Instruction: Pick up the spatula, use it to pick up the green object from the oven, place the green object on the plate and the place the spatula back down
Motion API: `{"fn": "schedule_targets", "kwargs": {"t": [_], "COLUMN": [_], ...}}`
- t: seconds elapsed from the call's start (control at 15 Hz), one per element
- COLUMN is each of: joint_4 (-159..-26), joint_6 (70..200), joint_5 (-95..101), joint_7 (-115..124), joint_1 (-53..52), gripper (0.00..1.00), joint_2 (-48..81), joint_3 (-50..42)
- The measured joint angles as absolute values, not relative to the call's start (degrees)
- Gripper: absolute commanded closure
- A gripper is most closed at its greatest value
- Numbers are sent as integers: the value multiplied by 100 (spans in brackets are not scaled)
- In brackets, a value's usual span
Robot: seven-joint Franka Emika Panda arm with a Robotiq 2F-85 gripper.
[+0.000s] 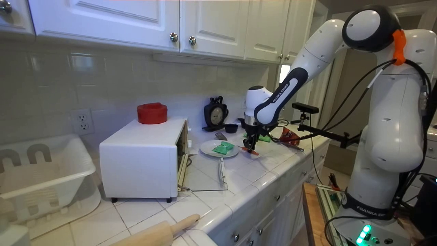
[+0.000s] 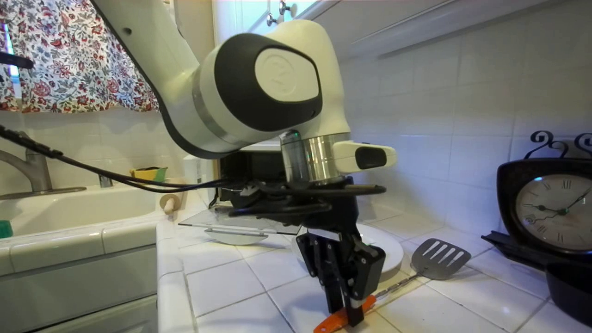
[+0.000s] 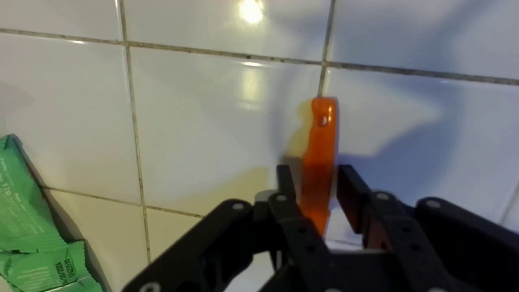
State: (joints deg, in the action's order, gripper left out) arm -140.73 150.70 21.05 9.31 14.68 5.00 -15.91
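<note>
The spatula lies on the tiled counter, with a dark slotted blade (image 2: 439,259) and an orange handle (image 3: 319,162). My gripper (image 3: 315,178) points down with a finger on each side of the handle. Gaps show between the handle and both fingers, so it is open. In an exterior view, the gripper (image 2: 345,312) is low at the counter around the handle. A green packet (image 1: 223,148), the green object, lies on the round white plate (image 1: 206,147). The white oven (image 1: 138,167) stands beside the plate with its glass door (image 1: 206,174) lowered; its inside is mostly hidden.
More green packets (image 3: 28,211) lie left of the gripper in the wrist view. A red bag (image 1: 289,137), a black clock (image 1: 216,114) and a black cup (image 1: 231,128) are nearby. A red container (image 1: 152,113) sits on the oven. A rolling pin (image 1: 157,235) lies in front.
</note>
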Motion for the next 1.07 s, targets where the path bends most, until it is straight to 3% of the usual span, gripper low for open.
{"fn": "schedule_targets", "kwargs": {"t": [0.33, 1.07], "joint_4": [-14113, -14426], "joint_6": [15018, 12281], "joint_5": [2119, 1400], "joint_7": [720, 64], "joint_1": [1460, 1060], "gripper": [1, 0], "joint_2": [-128, -2629], "joint_3": [-1579, -936]}}
